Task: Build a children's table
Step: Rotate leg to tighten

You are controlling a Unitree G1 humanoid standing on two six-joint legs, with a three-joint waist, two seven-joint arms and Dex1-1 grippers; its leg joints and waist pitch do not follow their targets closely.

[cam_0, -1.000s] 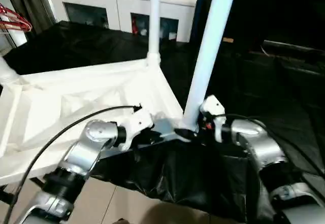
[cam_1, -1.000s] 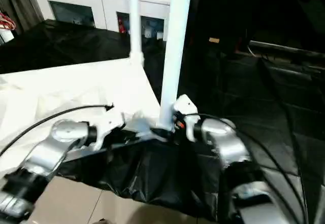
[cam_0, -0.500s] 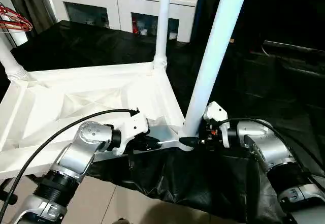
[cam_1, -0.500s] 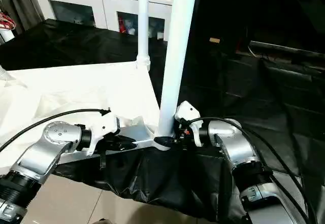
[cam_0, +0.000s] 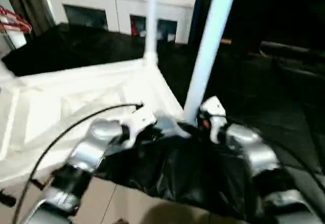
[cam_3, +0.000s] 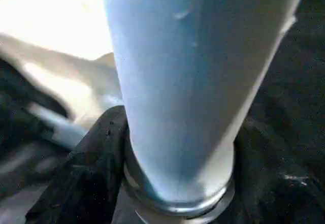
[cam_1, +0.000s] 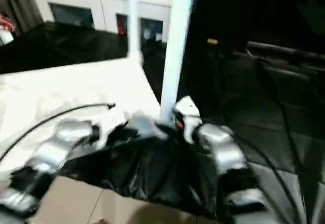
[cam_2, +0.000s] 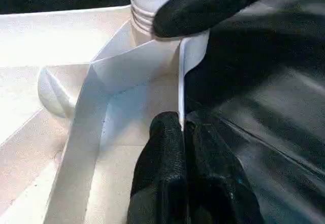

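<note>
The white tabletop (cam_0: 76, 97) lies upside down on a black sheet, ribbed underside up. One white leg (cam_0: 151, 21) stands in its far corner socket. A second leg (cam_0: 205, 56) stands in the near corner socket. My left gripper (cam_2: 182, 125) is shut on the thin rim wall of the tabletop just beside that near corner. My right gripper (cam_3: 177, 183) has its black fingers (cam_3: 86, 168) on either side of the near leg's base, pressed against it just above the socket. In the left eye view, both grippers meet at the near corner (cam_0: 177, 128).
A white cabinet (cam_0: 117, 5) with glass doors stands at the back. The black sheet (cam_0: 193, 183) hangs over the front edge toward a tan floor (cam_0: 127, 203). Red hangers (cam_0: 15, 23) show at the left. Dark furniture fills the right.
The head camera has hardly moved, so the background has hardly shifted. Both grippers stay at the near corner, and the tabletop and legs have shifted a little to the left.
</note>
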